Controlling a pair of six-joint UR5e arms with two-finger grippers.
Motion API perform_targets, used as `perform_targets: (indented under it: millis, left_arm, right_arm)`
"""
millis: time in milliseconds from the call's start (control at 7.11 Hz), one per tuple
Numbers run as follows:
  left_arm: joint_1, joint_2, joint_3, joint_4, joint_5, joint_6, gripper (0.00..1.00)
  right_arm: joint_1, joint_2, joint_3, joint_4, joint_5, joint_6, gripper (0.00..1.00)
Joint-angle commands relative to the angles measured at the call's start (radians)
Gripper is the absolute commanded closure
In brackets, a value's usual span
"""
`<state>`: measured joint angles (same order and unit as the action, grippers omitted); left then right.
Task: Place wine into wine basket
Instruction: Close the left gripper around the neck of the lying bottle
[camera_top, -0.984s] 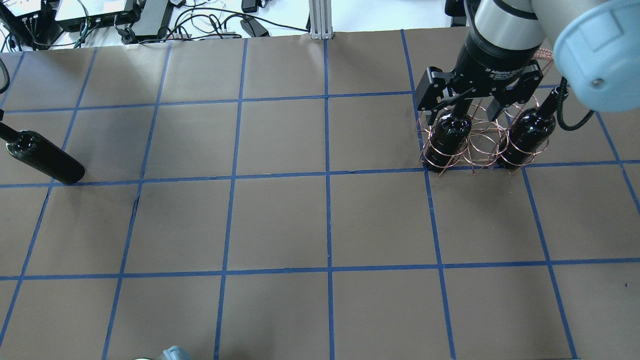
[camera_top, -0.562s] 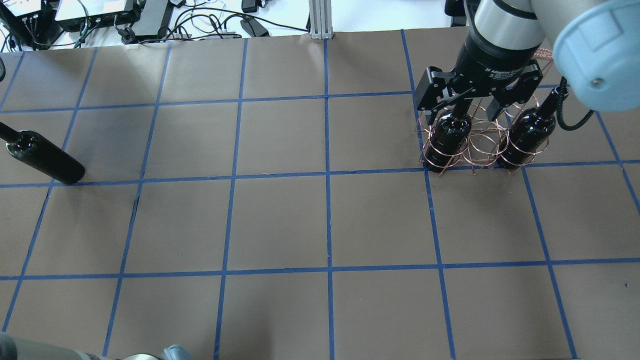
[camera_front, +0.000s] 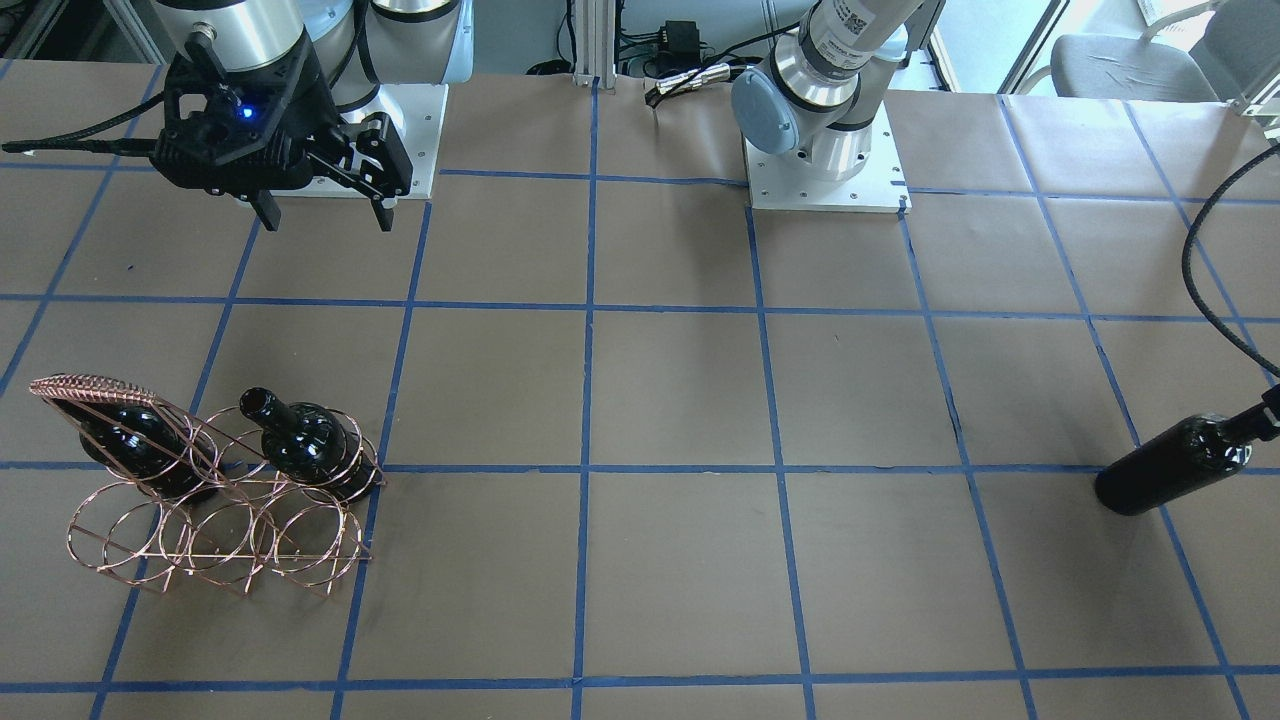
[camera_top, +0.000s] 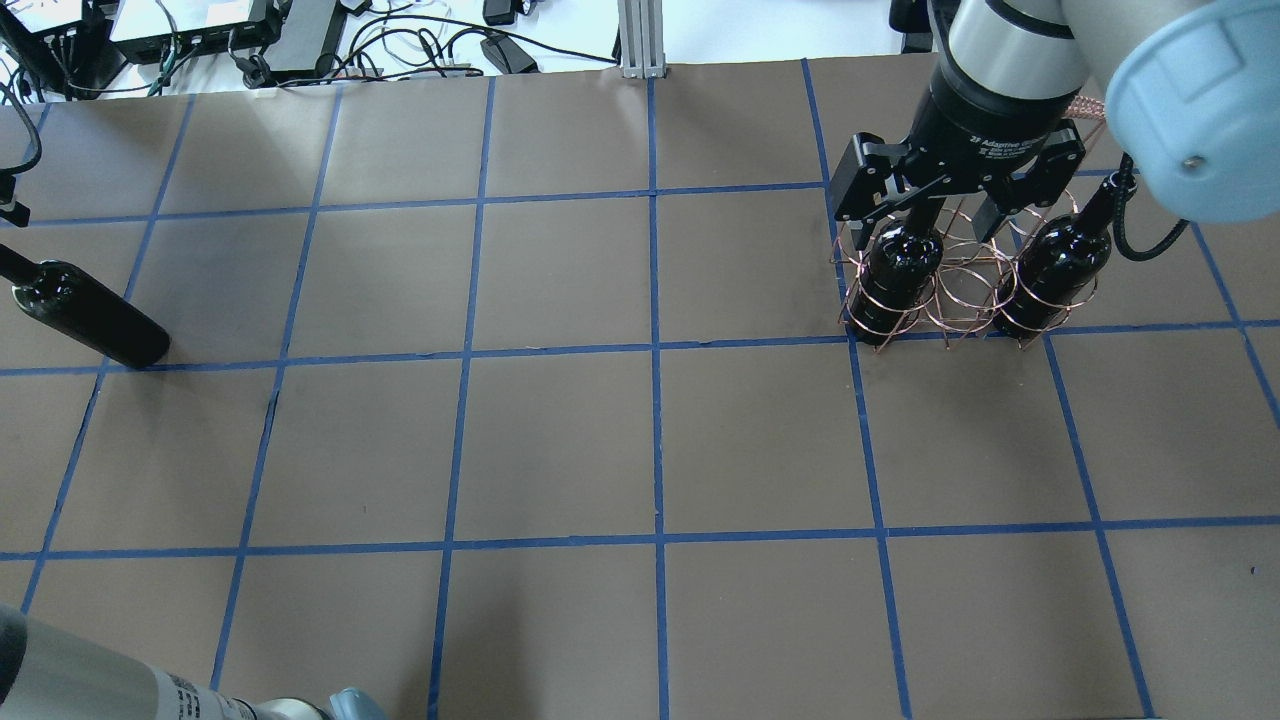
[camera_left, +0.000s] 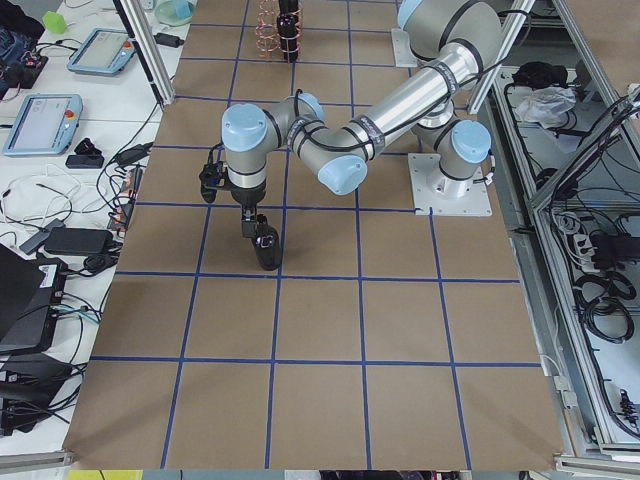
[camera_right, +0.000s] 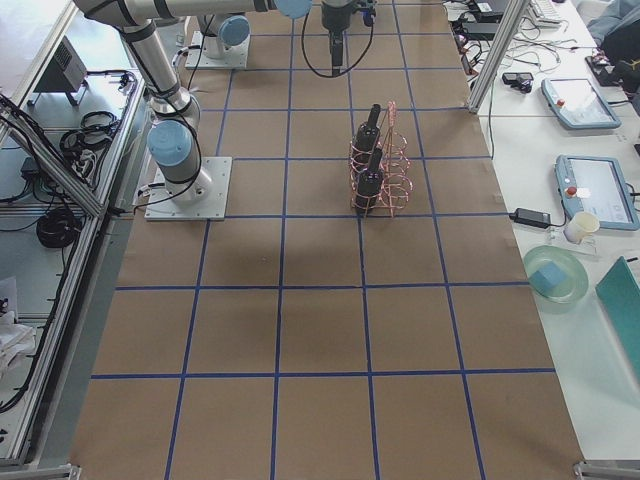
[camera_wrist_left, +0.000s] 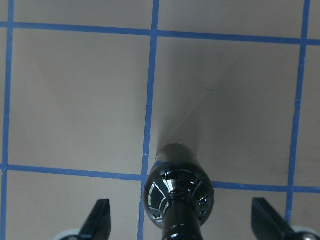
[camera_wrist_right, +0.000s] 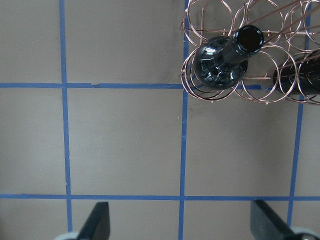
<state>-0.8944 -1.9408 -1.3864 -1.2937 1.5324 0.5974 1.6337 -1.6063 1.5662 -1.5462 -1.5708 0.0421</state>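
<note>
A nearly black wine bottle (camera_top: 85, 315) stands on the table at the far left; it also shows in the front view (camera_front: 1180, 465) and the left side view (camera_left: 265, 248). My left gripper (camera_wrist_left: 182, 220) is open, its fingers (camera_wrist_left: 100, 217) wide apart on either side of the bottle's neck (camera_wrist_left: 177, 197). The copper wire wine basket (camera_top: 950, 300) (camera_front: 215, 520) holds two bottles (camera_front: 300, 440) (camera_front: 135, 445), with its middle ring empty. My right gripper (camera_top: 925, 238) (camera_front: 328, 222) is open and empty, raised above the basket on the robot's side.
Blue tape lines grid the brown table (camera_top: 560, 440). Cables and electronics (camera_top: 300, 40) and a metal post (camera_top: 640, 40) lie past the far edge. The arm bases (camera_front: 825, 170) stand at the robot's side. The left arm's cable (camera_front: 1215, 270) hangs near the bottle.
My left arm's forearm has come into the overhead view's bottom left corner, and its cable has shifted at the upper left. The bottles, the basket and my right gripper have not moved.
</note>
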Motion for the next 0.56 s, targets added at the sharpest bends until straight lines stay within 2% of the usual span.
perform_targets:
  millis: [0,141,422]
  left_arm:
    - [0.000,-0.023,-0.006,-0.001,-0.001,-0.002,0.00]
    - [0.000,-0.023,-0.008,-0.012,0.005,-0.007,0.00]
    - [0.000,-0.018,-0.008,-0.036,0.014,-0.005,0.07]
  right_arm:
    - [0.000,0.000,0.000,0.000,0.000,-0.001,0.00]
    - [0.000,-0.001,0.000,0.001,0.000,-0.001,0.00]
    - [0.002,-0.001,0.006,0.001,0.000,-0.001,0.00]
